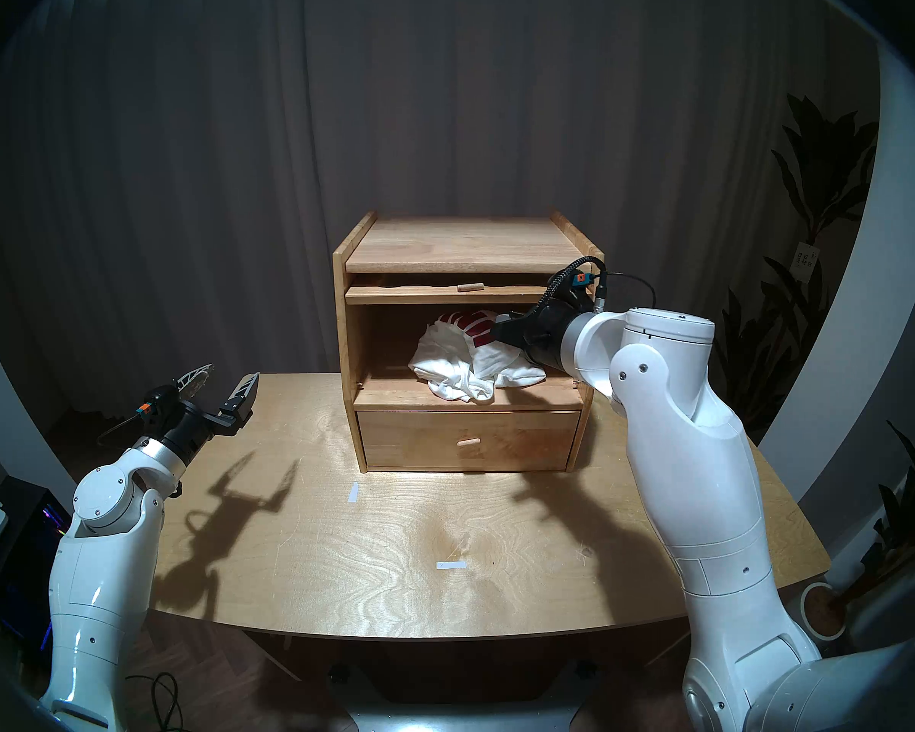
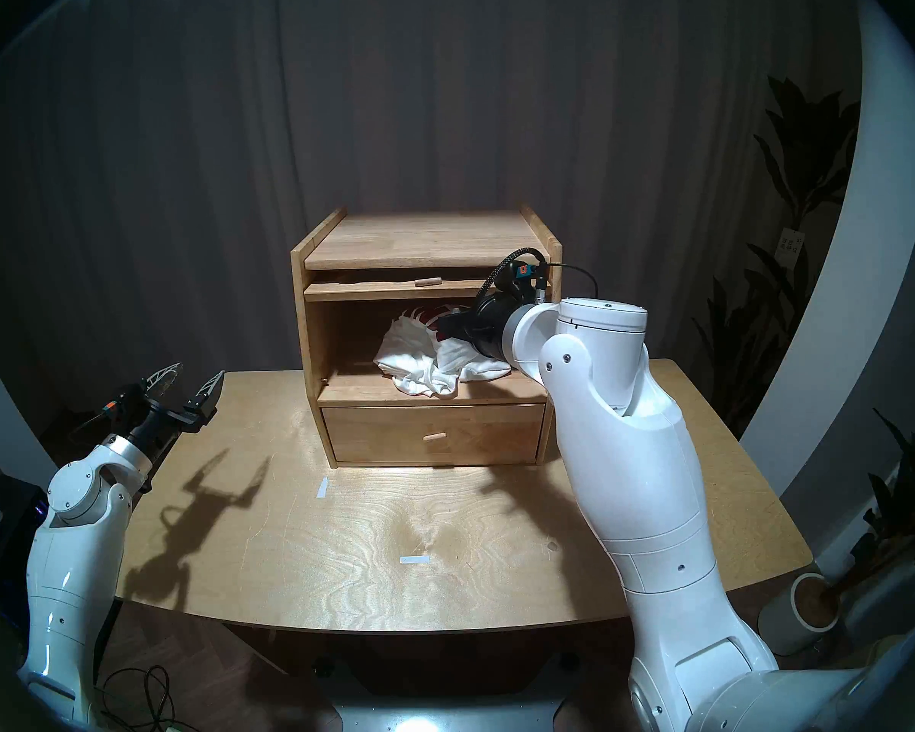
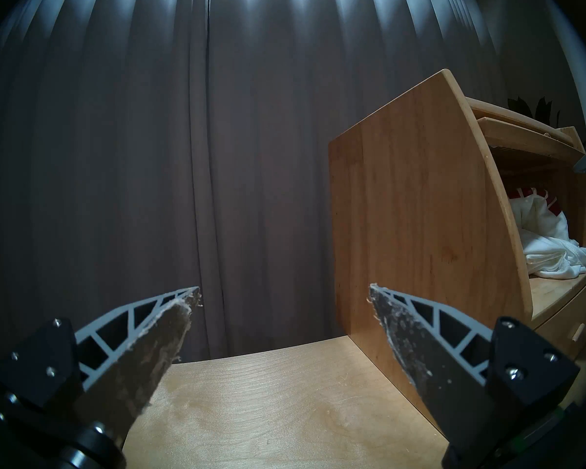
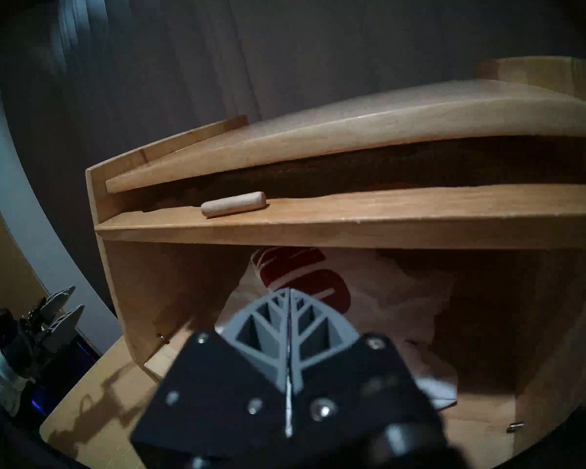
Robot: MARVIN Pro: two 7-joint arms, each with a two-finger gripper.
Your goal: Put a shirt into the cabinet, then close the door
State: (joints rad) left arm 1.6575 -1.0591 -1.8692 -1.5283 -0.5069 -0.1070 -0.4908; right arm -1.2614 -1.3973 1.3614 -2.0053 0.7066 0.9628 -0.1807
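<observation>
Writing: the shirt [image 1: 455,366] has big red block letters on white cloth, too crumpled and folded to read. A small paper tag [image 1: 806,258] hangs on the plant at the right, its print too small to read. No brand seen anywhere.

The shirt lies bunched in the upper compartment of the cabinet [image 1: 350,345], near its middle, with one soft fold drooping over the front lip of the shelf. The cabinet is a light-brown wood box with visible grain, a flat top and raised side rails. The door [image 1: 418,294] lies flat and level in the slot under the top, so the compartment is open; it shows a wavy inner edge, and a short round wooden peg [image 1: 469,287] lies along it. The drawer [image 1: 418,440] below is shut: plain solid front, same kind of peg.

The right gripper [image 1: 497,329] is just in front of the shirt at the compartment's mouth. Its grey lattice fingers [image 4: 271,322] are pressed flat together and nothing can be seen between them.

The left gripper [image 1: 233,372] hangs over the table's left edge, well apart from the cabinet, spread wide and empty. Its pads [image 3: 396,336] are dark, scuffed and fuzzy at the tips.

The table [image 1: 339,556] is pale plywood with swirly grain, and two white tape strips [image 1: 451,565] are stuck on it. A grey pleated curtain [image 1: 233,160] hangs behind
</observation>
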